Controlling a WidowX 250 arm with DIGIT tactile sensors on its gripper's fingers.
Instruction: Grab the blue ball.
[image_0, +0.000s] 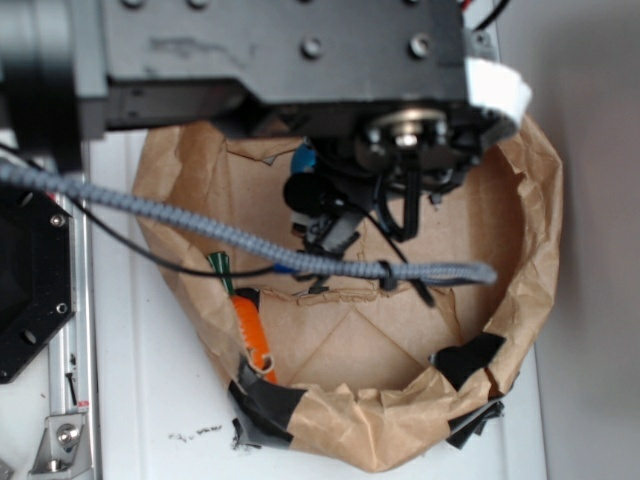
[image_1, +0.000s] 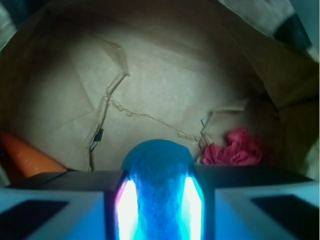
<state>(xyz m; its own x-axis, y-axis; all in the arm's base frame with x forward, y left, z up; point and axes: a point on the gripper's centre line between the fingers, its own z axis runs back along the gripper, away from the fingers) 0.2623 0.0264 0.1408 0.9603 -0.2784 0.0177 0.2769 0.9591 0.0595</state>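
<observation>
Got my fingers (image_1: 159, 200) clenched around the blue ball (image_1: 158, 170) down inside the crumpled paper bag (image_0: 530, 200), carrot (image_1: 27, 157) off to one side and red wad (image_1: 237, 149) on the other, so next I'd guess it's just lifting straight up without loosening.

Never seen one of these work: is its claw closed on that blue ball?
Closed on it: in the wrist view the blue ball sits squeezed between both fingers of the gripper.
</observation>
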